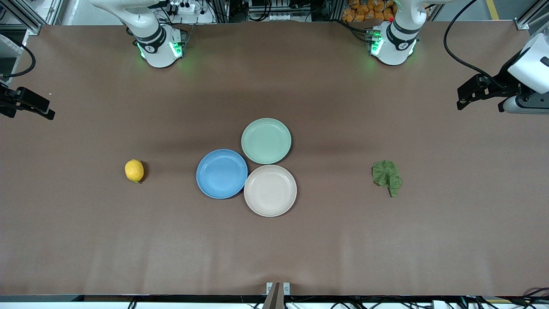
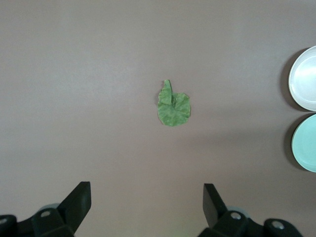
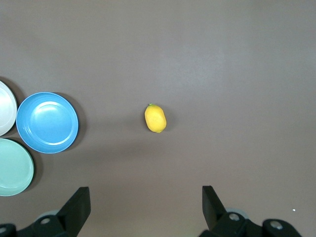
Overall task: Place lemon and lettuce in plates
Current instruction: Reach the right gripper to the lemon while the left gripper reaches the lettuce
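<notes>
The yellow lemon (image 1: 134,171) lies on the brown table toward the right arm's end; it also shows in the right wrist view (image 3: 155,118). The green lettuce (image 1: 387,176) lies flat toward the left arm's end and shows in the left wrist view (image 2: 173,106). The blue plate (image 1: 221,174) and the beige plate (image 1: 270,190) sit touching at the table's middle, both bare. My left gripper (image 1: 461,103) hangs open and empty high over the left arm's end (image 2: 146,197). My right gripper (image 1: 45,112) hangs open and empty high over the right arm's end (image 3: 145,197).
A pale mint green plate (image 1: 266,140) sits against the blue and beige plates, farther from the front camera than both. The brown table (image 1: 274,249) carries nothing else. Cables and equipment stand past the table's edge by the arm bases.
</notes>
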`<control>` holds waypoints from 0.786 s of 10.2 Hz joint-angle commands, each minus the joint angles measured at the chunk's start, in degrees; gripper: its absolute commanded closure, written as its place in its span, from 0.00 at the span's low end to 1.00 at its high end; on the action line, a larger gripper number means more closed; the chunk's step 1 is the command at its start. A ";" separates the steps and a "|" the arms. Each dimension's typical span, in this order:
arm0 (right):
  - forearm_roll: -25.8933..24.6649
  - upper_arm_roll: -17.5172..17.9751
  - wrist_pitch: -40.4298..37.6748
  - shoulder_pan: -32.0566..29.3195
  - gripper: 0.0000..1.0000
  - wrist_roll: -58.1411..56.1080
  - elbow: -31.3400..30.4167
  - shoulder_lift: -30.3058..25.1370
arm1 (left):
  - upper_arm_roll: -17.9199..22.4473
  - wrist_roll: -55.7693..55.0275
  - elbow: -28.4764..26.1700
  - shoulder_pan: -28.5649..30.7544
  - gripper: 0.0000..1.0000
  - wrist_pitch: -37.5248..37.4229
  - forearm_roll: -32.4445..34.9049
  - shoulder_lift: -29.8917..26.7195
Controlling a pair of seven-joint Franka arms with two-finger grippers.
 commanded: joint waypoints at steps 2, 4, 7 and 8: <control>0.00 -0.33 -0.29 0.51 0.00 0.87 1.00 0.27 | -0.39 -0.23 1.21 0.30 0.00 -1.04 1.00 0.52; 0.09 -0.33 -0.21 0.51 0.00 0.87 0.39 0.00 | -0.39 -0.23 1.21 0.13 0.00 -1.04 1.09 1.31; 0.09 -0.07 4.26 -0.02 0.00 0.87 -5.31 -0.61 | -0.48 -0.93 1.21 -0.40 0.00 -1.04 0.74 3.50; 0.17 0.02 6.28 -0.02 0.00 0.87 -7.76 -0.44 | -0.48 -1.02 1.21 -0.58 0.00 -0.60 0.65 4.73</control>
